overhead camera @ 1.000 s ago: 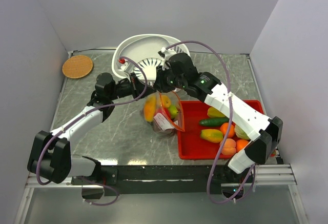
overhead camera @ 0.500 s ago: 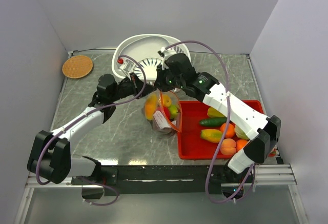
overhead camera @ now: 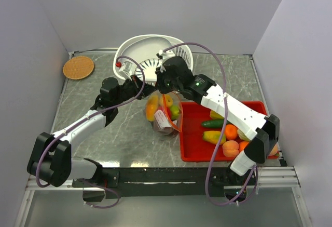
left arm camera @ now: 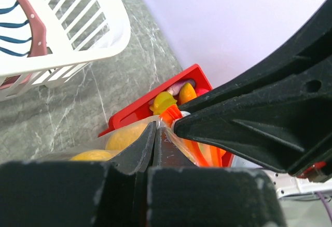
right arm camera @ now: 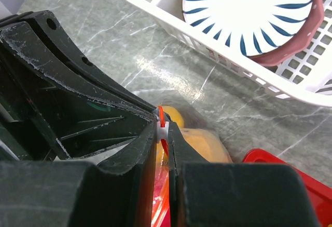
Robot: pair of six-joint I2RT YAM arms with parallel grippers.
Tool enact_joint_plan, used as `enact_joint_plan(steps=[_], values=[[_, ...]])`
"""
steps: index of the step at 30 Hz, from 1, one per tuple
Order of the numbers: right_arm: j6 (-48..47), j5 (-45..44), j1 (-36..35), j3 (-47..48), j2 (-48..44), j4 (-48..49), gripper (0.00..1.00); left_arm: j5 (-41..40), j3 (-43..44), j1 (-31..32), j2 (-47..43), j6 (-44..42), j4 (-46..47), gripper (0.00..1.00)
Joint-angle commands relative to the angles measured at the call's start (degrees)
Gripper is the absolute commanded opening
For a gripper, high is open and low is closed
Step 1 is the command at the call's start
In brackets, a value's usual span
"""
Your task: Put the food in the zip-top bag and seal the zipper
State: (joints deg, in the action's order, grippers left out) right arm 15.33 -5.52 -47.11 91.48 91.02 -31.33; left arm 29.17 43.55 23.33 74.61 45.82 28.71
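The clear, crinkly bag hangs just below both tools. Its top edge is pinched in the left tool. The thin orange-red zipper along its mouth is clamped in the right tool, just beside the left one. Inside sit an orange mango, a yellow lemon and a green pear (something darker lies under them). A green cucumber, an orange and a peach lie loose, well apart from both tools on the right tool's side.
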Motion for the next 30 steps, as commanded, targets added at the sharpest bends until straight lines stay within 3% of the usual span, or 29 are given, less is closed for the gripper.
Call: enact_joint_plan(steps=[1,30], values=[[-1.01,-2.21,-0.79,0.80,-0.94,-3.03,0.03,-10.89,0.66,-1.71,-0.78,1.02,0.47,0.01],[-4.17,-9.42,-0.70,-4.20,0.03,-0.22,0.05,-11.76,-0.39,-2.85,-2.01,2.52,1.61,0.01]])
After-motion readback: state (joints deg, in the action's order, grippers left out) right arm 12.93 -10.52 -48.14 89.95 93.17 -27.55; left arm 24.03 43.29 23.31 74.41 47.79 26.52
